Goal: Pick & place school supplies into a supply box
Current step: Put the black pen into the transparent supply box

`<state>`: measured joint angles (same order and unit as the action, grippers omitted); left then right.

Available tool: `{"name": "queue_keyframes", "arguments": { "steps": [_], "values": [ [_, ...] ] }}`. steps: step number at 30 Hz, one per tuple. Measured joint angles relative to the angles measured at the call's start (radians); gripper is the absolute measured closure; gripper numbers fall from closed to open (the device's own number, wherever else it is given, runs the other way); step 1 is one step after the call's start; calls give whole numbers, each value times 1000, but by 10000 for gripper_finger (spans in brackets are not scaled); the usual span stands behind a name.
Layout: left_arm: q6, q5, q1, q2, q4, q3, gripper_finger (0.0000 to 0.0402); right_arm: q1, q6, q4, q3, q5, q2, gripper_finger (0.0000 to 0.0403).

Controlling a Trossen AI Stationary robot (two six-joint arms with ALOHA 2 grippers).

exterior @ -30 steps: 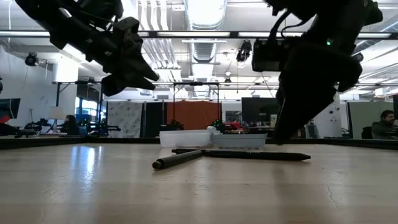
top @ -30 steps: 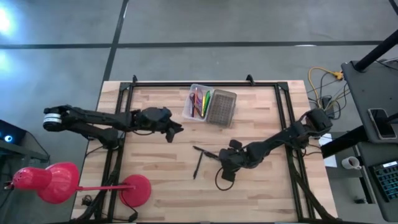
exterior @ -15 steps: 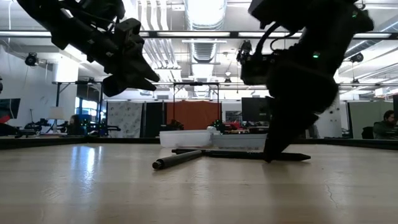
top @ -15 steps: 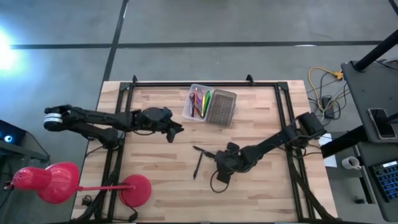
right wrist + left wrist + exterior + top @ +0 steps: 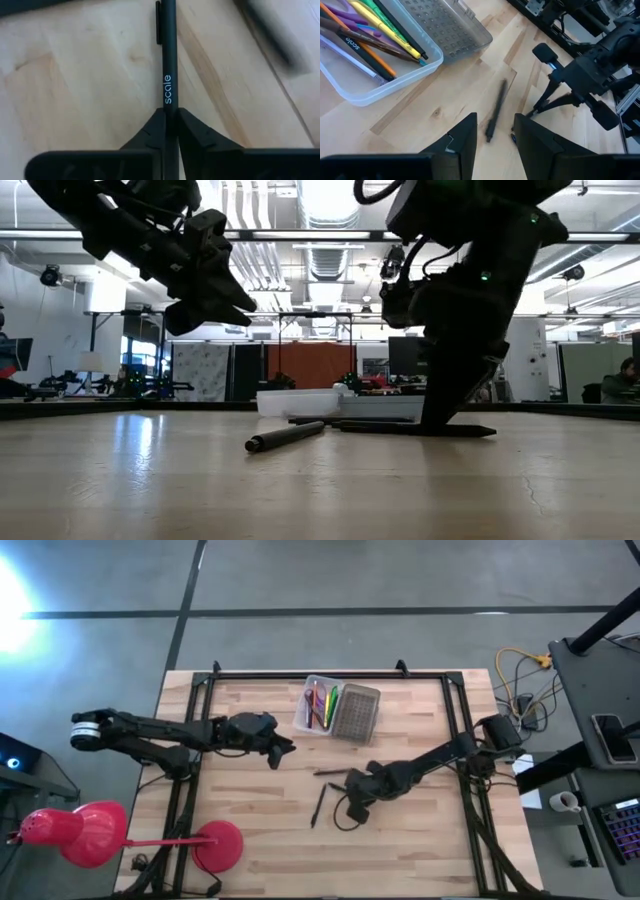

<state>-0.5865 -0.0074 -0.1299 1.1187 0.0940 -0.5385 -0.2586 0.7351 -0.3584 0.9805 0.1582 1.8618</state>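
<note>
The clear supply box at the table's far middle holds several coloured pens; its grey dotted lid lies against its right side. Three black pens lie on the wood: two loose ones and one marked "scale", on which my right gripper is shut at the table's middle. My left gripper hangs open above the table, left of the box, touching nothing. My right gripper pinches the "scale" pen's barrel between its two fingers, one on each long side, on the half away from the clip. The fingers come down from above, slanting. The pen lies flat on the table.
A black metal frame runs along the table's left, right and far sides. A red lamp stands off the near left corner. Bare wood lies between the pens and the near edge.
My right gripper has come down toward the table's left and far side onto the "scale" pen and shut on it. A loose pen beside it has turned a little on the table, from slanted to nearly level with the far edge.
</note>
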Motion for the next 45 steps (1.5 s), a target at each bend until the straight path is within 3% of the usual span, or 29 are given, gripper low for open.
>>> {"name": "queue_keyframes", "arguments": {
  "steps": [9,15,20,26,31,34,40,42,45],
  "values": [
    [0,0,0,0,0,0,288,60,-39,14,7,-152,-52,387],
    [0,0,0,0,0,0,288,225,102,133,8,-21,-172,388],
    [0,0,0,0,0,0,288,368,260,317,16,-3,-185,389],
    [0,0,0,0,1,1,288,472,370,338,92,28,-87,387],
    [-2,0,0,0,0,1,288,514,406,350,204,24,6,352],
    [-10,0,0,0,0,2,288,527,377,305,278,32,47,324],
    [-26,0,7,0,0,2,288,531,338,31,410,120,90,275],
    [-26,1,12,0,0,2,288,533,195,6,428,113,86,262],
    [-26,1,20,0,0,2,288,511,-174,-14,437,33,49,252]
  ]
}}
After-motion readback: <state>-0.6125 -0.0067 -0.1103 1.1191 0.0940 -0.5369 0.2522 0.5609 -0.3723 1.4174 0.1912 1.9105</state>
